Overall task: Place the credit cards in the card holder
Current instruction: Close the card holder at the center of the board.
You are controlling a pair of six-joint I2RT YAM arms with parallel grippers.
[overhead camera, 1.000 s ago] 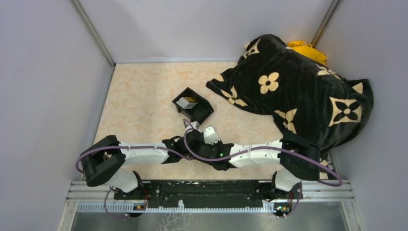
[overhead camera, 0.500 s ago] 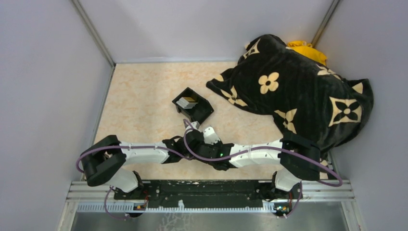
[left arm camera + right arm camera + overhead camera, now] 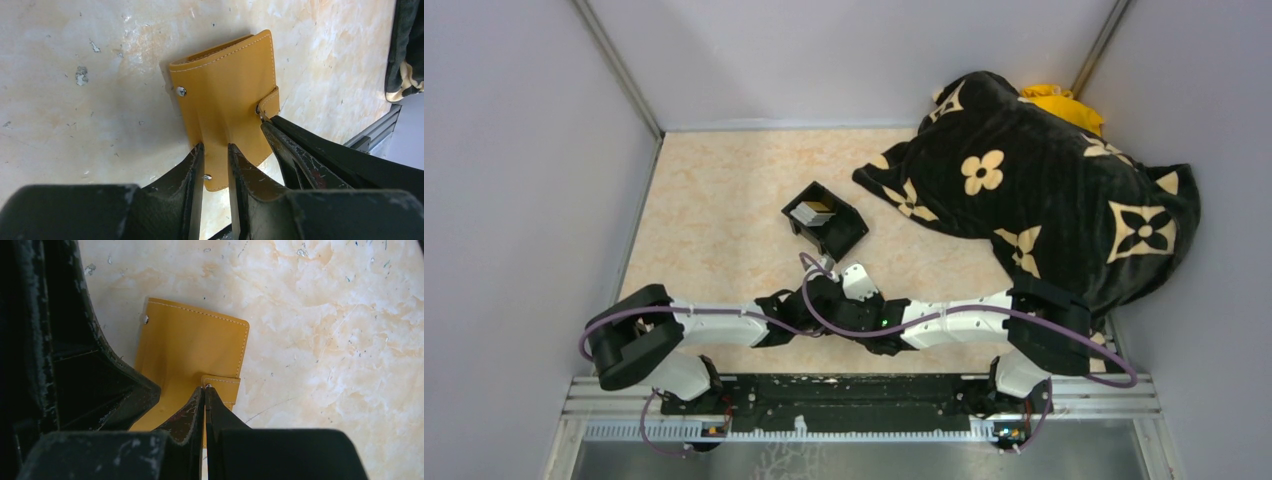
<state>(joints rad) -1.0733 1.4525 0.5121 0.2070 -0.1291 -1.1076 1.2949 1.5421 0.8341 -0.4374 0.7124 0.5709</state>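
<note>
Left tool (image 3: 215,150) is clamped on the near edge of the card holder (image 3: 225,85), which is closed with its tab snapped down. Right wrist cam: right tool (image 3: 206,389) is pinched shut on that tab. From above, both tools hide the holder, mid near edge of the desk (image 3: 714,200). The cards (image 3: 814,212) sit in a black box (image 3: 852,238) farther back. So none are in yet, and I'd guess opening comes first.
</note>
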